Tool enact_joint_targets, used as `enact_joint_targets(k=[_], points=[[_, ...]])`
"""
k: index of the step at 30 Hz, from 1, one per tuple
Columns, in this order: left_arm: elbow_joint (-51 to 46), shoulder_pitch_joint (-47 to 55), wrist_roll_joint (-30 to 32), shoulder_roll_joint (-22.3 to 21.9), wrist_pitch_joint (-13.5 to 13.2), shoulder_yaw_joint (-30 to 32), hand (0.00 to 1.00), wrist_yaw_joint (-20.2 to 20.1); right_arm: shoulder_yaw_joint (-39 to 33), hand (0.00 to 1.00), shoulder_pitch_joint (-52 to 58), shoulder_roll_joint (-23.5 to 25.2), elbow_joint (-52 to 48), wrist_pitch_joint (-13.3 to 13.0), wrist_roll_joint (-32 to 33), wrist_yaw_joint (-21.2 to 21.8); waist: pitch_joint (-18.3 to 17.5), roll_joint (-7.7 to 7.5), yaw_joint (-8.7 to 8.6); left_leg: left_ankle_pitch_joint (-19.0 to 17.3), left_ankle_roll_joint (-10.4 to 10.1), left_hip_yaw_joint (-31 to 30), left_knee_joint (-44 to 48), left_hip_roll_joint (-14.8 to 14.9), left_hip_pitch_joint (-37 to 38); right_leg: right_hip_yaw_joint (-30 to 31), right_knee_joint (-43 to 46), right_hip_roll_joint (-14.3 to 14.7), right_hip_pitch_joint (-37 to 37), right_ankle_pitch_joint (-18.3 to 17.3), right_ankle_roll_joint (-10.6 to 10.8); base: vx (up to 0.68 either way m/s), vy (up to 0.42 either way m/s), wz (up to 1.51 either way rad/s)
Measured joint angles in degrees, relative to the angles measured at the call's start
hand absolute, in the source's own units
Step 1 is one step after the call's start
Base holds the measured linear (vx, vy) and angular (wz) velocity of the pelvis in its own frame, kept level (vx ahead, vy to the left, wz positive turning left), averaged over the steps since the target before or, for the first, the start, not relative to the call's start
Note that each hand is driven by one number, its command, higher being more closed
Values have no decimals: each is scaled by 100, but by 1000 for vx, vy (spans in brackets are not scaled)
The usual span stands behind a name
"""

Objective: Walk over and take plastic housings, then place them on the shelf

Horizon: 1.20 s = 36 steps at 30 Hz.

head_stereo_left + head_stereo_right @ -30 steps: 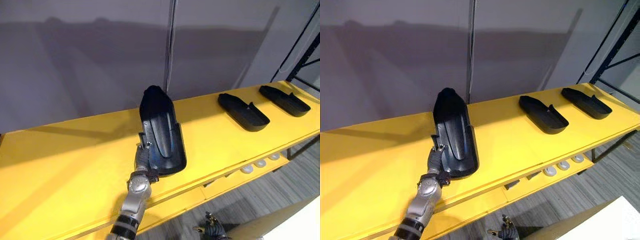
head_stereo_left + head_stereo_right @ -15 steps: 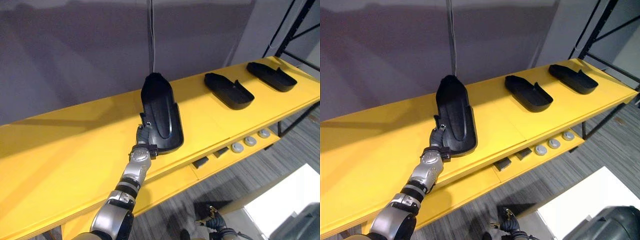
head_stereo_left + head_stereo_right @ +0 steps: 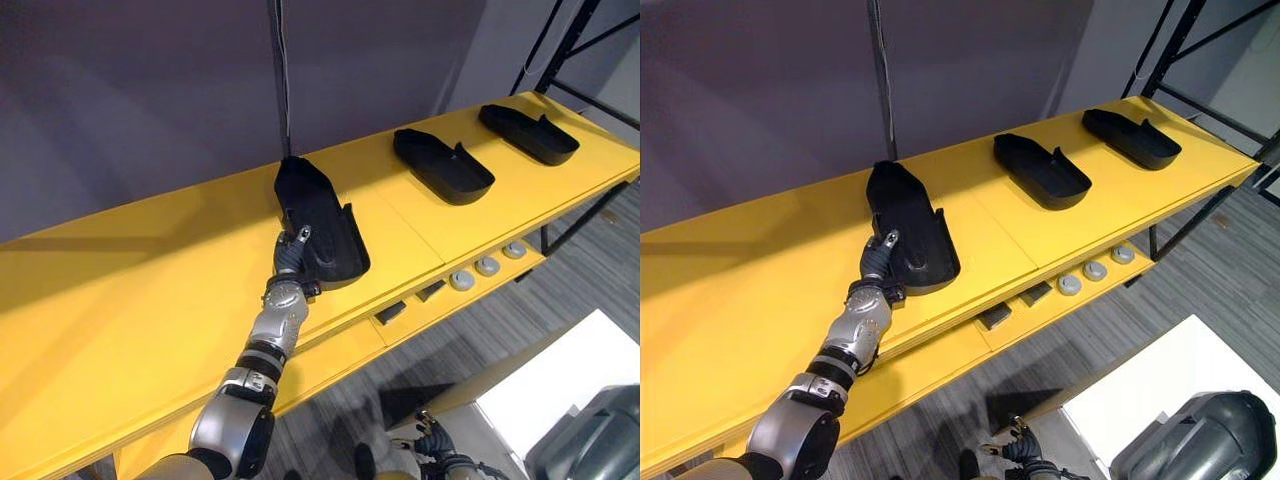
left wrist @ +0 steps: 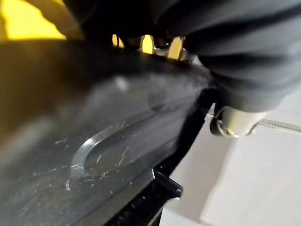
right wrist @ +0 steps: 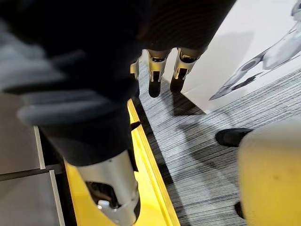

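Currently your left hand (image 3: 291,262) is clamped on the nearest housing (image 3: 322,225). It grips the rim at the housing's near left corner, with the thumb (image 3: 302,236) laid over the inside of the wall. In the left wrist view the scratched dark plastic sits right against the hand, and the fingers (image 4: 162,44) show just past its edge. You can see that this black housing lies on the yellow shelf (image 3: 120,300) with its hollow side up and its narrow end pointing toward the grey wall (image 3: 150,100). Whether the gripped end rests fully on the shelf cannot be told.

Further along the shelf to your right, the second housing (image 3: 443,166) lies well apart from the first. The third housing (image 3: 528,134) lies beyond it, near the shelf's far right end. Both have their hollow side up and no hand on them.

Below the shelf's front edge you have a lower ledge (image 3: 340,350) with three round grey caps (image 3: 487,266) in a row.

Your right hand (image 5: 154,70) hangs low beside the shelf's edge, over the grey striped floor (image 5: 188,155). Its fingers are loose and apart, and it holds nothing.
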Motion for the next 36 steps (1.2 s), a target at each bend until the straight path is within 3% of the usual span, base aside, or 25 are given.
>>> enact_joint_targets(k=[7,14,19,25,26,32,36], points=[[-511,259,-92,-61,0,50,0,227,-2,0,-77,-1,-84,-1,5,-20,52,3,-3,1,0,-53,0,4,3,-86,-4,10,24,0,0,-13,-8,2],[-2150,1318,-83,-79,-178,15,0,448,1,0,27,5,-84,-1,27,-49,58,4,23,2,2,-107,-1,7,38,-101,-3,9,81,-2,-2,-13,-6,3],[-3132,1963,-50,-107,-273,2,0,427,3,0,219,18,-121,-7,54,-45,57,4,207,-36,-47,-117,-20,26,59,-96,9,-1,100,-5,-1,-7,-1,0],[-4216,2427,385,-79,-295,-180,0,155,2,0,422,15,-190,-8,97,-35,56,4,260,-37,-50,-132,-19,33,42,-101,17,1,88,-5,-1,-4,-2,1],[-4433,2502,427,-30,-299,-329,100,9,-26,0,446,15,-194,-9,128,-17,54,6,282,-35,-47,-134,-18,33,42,-100,19,1,88,-5,0,0,0,0],[-4957,2842,1123,152,-397,-1090,100,-1016,-112,0,490,-1,-186,-15,132,146,22,29,354,-39,-53,-176,-20,38,24,-97,82,3,57,-16,15,-1,-1,1],[-4932,2890,1249,394,-414,-1701,100,-1596,-117,0,482,-10,-184,-16,131,204,-12,63,339,1,-5,-165,-16,32,12,-86,146,10,10,-23,23,0,0,0]])
